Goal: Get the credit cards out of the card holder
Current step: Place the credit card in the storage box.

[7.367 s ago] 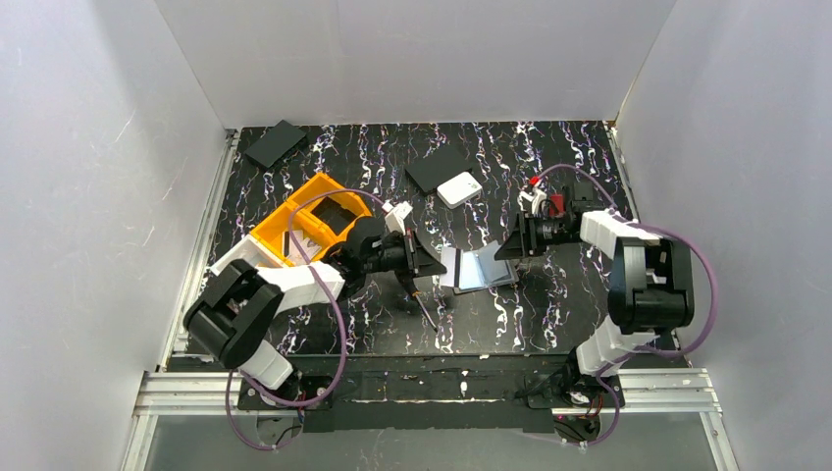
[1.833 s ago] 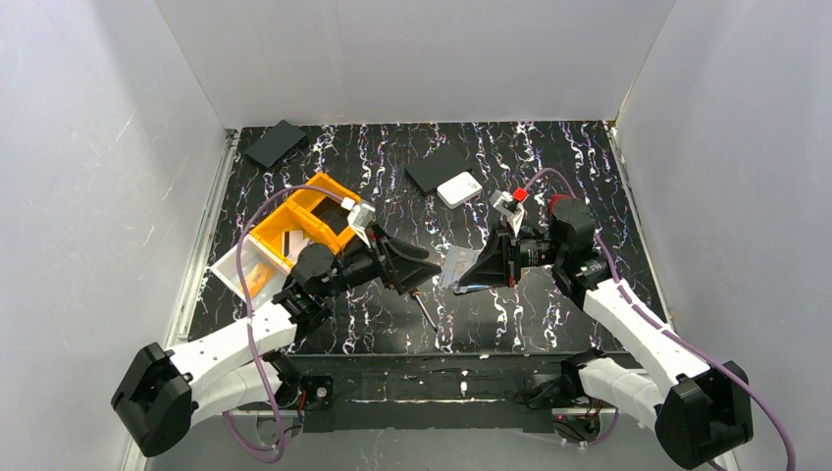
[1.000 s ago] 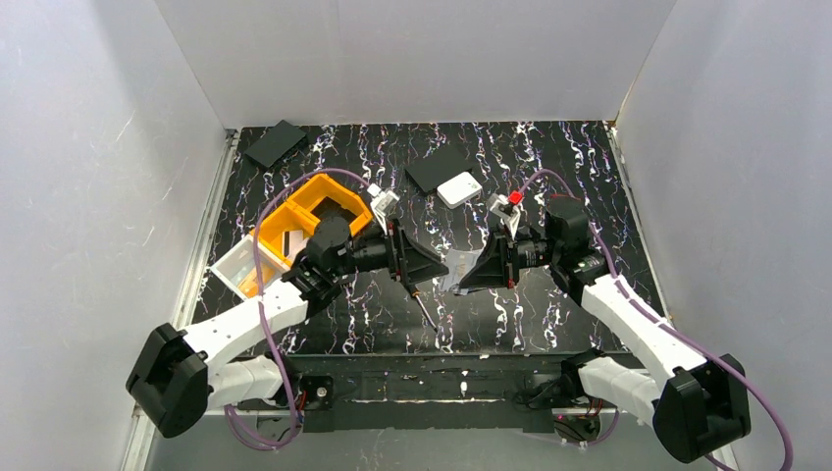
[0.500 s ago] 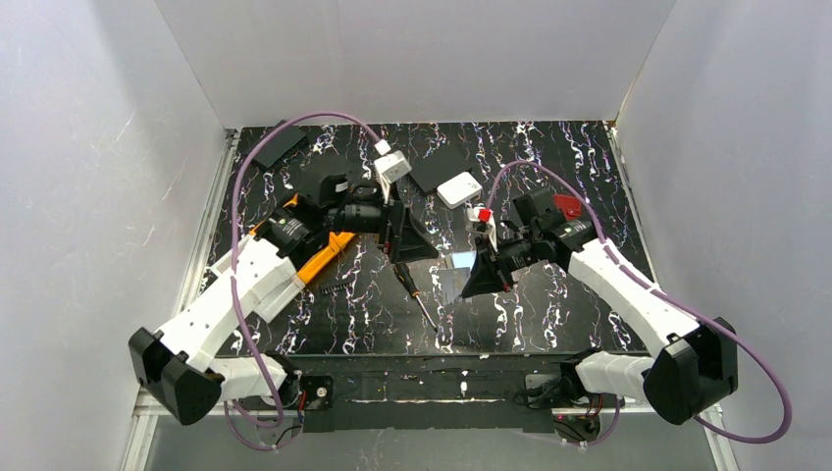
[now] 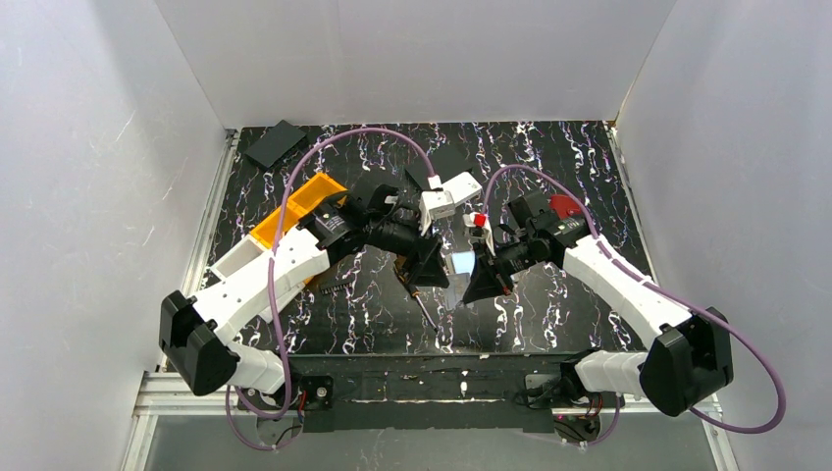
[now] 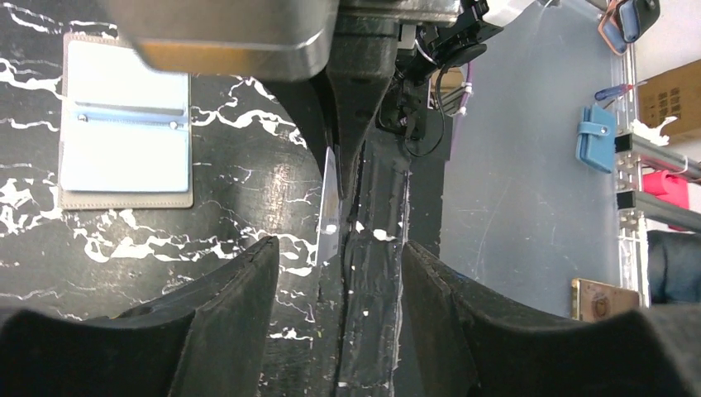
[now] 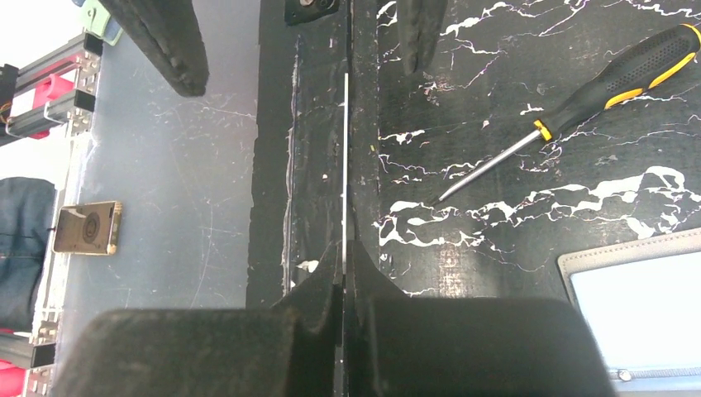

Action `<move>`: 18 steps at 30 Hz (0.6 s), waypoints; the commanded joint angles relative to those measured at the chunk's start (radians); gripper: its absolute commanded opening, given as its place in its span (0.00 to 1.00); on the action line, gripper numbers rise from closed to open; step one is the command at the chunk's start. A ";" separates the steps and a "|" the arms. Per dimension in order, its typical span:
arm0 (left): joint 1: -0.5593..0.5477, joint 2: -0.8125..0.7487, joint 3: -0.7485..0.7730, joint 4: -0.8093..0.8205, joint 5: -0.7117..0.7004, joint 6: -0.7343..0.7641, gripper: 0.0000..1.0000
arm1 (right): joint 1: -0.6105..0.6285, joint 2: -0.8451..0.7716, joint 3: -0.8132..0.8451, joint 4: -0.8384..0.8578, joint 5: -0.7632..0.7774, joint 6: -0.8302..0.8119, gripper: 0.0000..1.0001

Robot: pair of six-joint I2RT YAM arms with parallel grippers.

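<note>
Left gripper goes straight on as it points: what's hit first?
Likely the card, held edge-on in the shut right gripper, in line with the left gripper's open gap; depth unclear.

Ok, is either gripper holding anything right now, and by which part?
The right gripper is shut on a credit card, pinching one end of it. The left gripper stands open around its free end, not gripping.

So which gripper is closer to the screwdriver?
Left. The left gripper hovers over the handle end of the screwdriver; the right gripper, shut on a card, is farther off to its right in the top view.
</note>
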 commanded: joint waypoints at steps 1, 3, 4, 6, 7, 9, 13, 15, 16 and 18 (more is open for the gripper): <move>-0.021 0.025 0.033 0.025 0.022 0.041 0.53 | 0.004 0.012 0.048 -0.017 -0.047 -0.022 0.01; -0.025 0.030 0.009 0.054 0.023 0.024 0.50 | 0.004 0.015 0.049 -0.017 -0.052 -0.022 0.01; -0.027 0.030 -0.003 0.073 0.029 0.016 0.48 | 0.004 0.015 0.047 -0.017 -0.054 -0.023 0.01; -0.030 0.037 -0.016 0.096 0.043 0.003 0.40 | 0.004 0.018 0.046 -0.017 -0.055 -0.023 0.01; -0.032 0.040 -0.018 0.100 0.049 -0.002 0.35 | 0.005 0.019 0.045 -0.017 -0.055 -0.022 0.01; -0.032 0.049 -0.019 0.104 0.058 -0.013 0.31 | 0.004 0.021 0.045 -0.016 -0.055 -0.022 0.01; -0.034 0.053 -0.030 0.109 0.089 -0.030 0.18 | 0.005 0.021 0.045 -0.015 -0.055 -0.022 0.01; -0.034 0.047 -0.043 0.114 0.102 -0.037 0.00 | 0.004 0.022 0.045 -0.014 -0.055 -0.023 0.01; -0.035 0.044 -0.049 0.114 0.103 -0.040 0.00 | 0.004 0.021 0.045 -0.014 -0.055 -0.023 0.01; -0.035 0.033 -0.065 0.118 0.107 -0.041 0.00 | 0.004 0.019 0.046 -0.014 -0.053 -0.022 0.01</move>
